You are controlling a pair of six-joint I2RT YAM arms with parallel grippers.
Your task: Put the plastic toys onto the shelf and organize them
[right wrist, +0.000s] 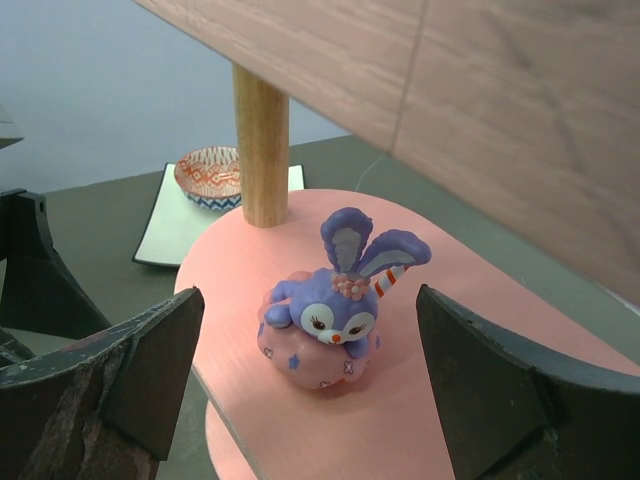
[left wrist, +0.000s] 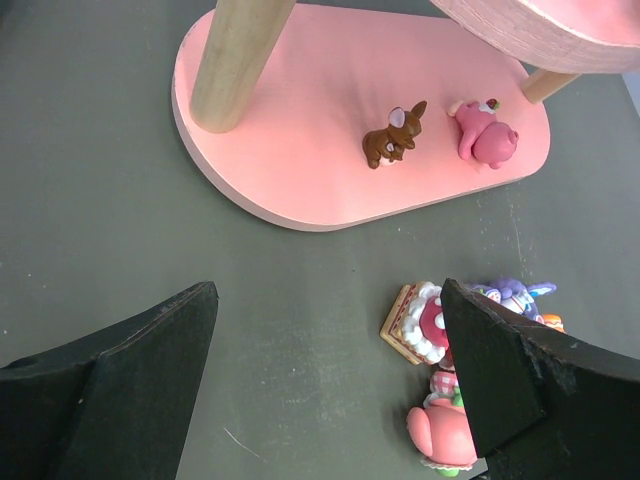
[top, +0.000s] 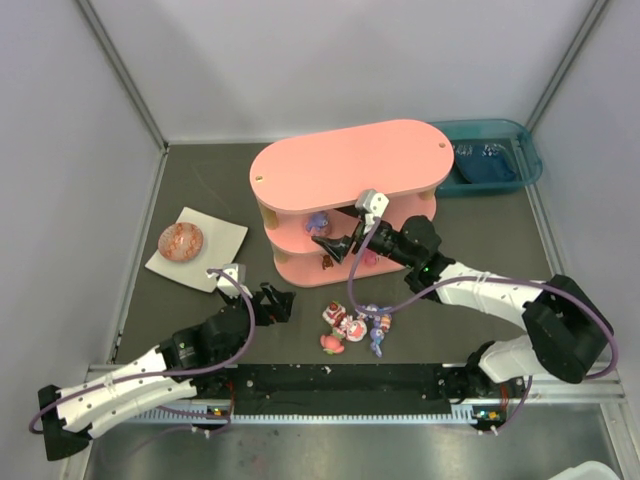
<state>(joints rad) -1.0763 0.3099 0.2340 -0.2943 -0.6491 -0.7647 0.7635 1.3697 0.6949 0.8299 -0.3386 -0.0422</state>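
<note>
1 pink oval shelf (top: 345, 165) with 3 tiers on pale posts stands on the table (top: 200, 180), and 3 toys already sit on it. These are 1 purple bunny (right wrist: 330, 310) on the middle tier and 1 brown toy (left wrist: 392, 135) beside 1 pink toy (left wrist: 485, 135) on the bottom tier. A loose cluster (top: 355, 328) of at least 4 more toys lies just in front of the shelf, too tightly packed for an exact count. The right gripper (right wrist: 308, 300) reaches into the middle tier from the front with its fingers spread wide. The bunny sits between them, touching neither. The bunny is glossy, with 2 long ears, a striped horn and a pink flower, lying on a pink cushion. The left gripper (left wrist: 328, 290) hangs before the shelf's left end, fully spread and holding nothing. The cluster lies by its right finger and is partly hidden by it. Left of the shelf sits 1 white plate (top: 222, 240) carrying 1 red-patterned bowl (top: 181, 240), and behind the shelf's right end is 1 teal bin (top: 490, 160).
</note>
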